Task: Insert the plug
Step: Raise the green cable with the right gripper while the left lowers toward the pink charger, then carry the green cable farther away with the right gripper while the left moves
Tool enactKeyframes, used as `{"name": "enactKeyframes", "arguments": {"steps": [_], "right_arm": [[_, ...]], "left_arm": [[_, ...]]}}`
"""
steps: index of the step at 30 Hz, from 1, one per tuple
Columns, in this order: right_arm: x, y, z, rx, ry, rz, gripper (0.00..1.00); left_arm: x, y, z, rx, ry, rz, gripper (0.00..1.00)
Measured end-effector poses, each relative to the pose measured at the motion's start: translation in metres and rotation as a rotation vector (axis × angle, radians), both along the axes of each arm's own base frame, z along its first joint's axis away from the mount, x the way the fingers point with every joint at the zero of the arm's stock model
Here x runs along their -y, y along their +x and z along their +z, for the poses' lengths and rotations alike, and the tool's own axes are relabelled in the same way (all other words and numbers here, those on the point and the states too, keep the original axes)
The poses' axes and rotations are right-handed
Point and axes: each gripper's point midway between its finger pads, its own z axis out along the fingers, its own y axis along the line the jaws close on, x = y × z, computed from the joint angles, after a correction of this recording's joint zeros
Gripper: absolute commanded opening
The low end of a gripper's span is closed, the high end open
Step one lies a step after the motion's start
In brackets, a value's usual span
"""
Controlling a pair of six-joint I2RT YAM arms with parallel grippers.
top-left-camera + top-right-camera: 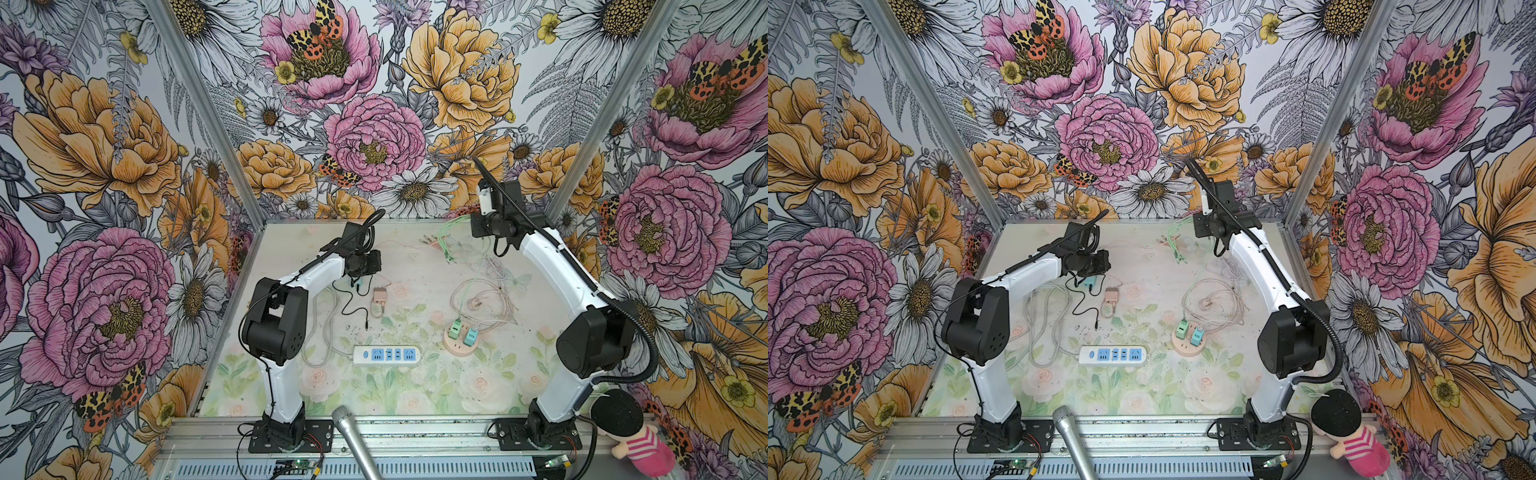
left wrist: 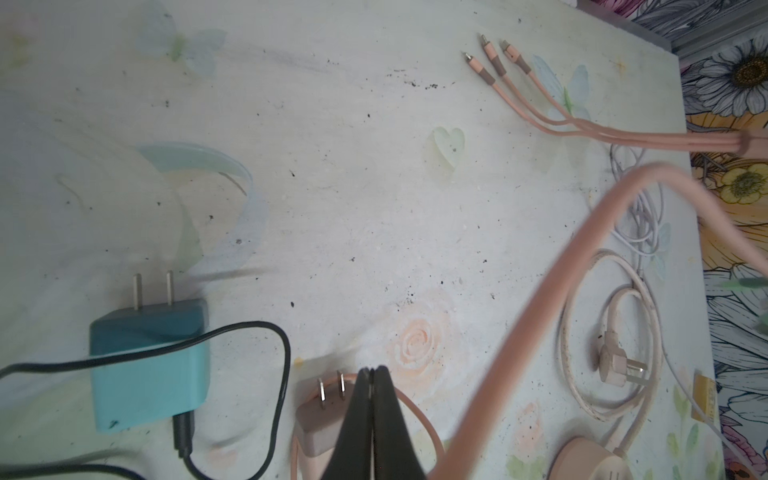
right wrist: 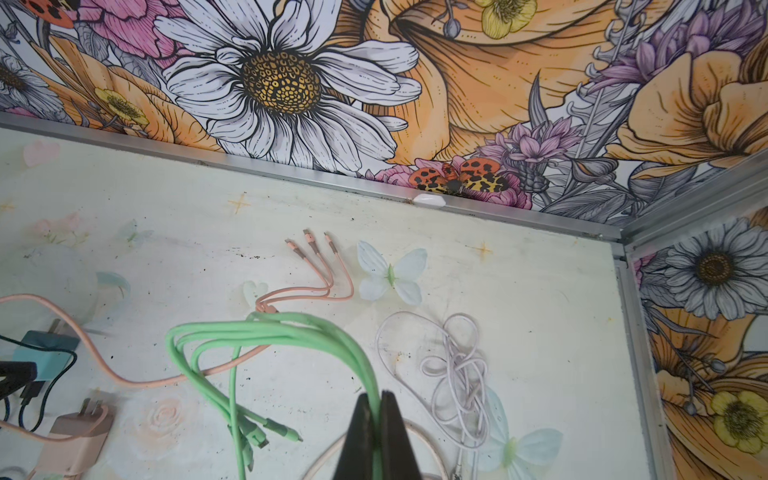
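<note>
Left wrist view: the left gripper (image 2: 371, 370) has its jaws clenched together, with nothing visible between them. Its tips sit over the edge of the pink plug (image 2: 316, 419), which lies flat on the table (image 1: 415, 395) with its two prongs bare; whether they touch cannot be told. Just beside it lies a teal plug (image 2: 149, 365), prongs also bare, with a black cord (image 2: 286, 361) looping across its body.

Right wrist view: the right gripper (image 3: 375, 395) is clenched on a green cable (image 3: 291, 322), which runs up between the jaws and arches over the table.

Both top views: the pink plug (image 1: 379, 296) (image 1: 1111, 296) rests near the left arm's wrist, well apart from the white power strip (image 1: 387, 354) (image 1: 1113, 355), which lies closer to the arm bases with all its blue outlets unoccupied. A round pink socket base (image 1: 453, 349) (image 1: 1183, 349) stands near the strip, toward the right arm, and carries two small plugs, one green and one teal, standing upright in it.
</note>
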Motion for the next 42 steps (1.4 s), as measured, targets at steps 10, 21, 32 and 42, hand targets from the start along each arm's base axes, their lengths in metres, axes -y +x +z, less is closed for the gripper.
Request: {"name": "enactKeyframes", "arguments": {"steps": [10,21,32,42], "right_arm": [[0.028,0.000,-0.019,-0.035,-0.015,-0.101,0.00],[0.074,0.004,-0.020,-0.011,0.023,-0.264,0.00],[0.098,0.009,-0.013,0.032,0.010,-0.355,0.00],[0.115,0.020,-0.009,0.059,0.047,-0.399,0.00]], "left_arm": [[-0.030,-0.003,-0.012,-0.038,-0.006,0.095,0.00],[-0.066,-0.004,0.017,0.023,-0.036,0.186,0.00],[-0.104,-0.009,0.005,-0.012,-0.023,0.300,0.00],[-0.125,-0.013,0.015,0.011,-0.028,0.357,0.00]]}}
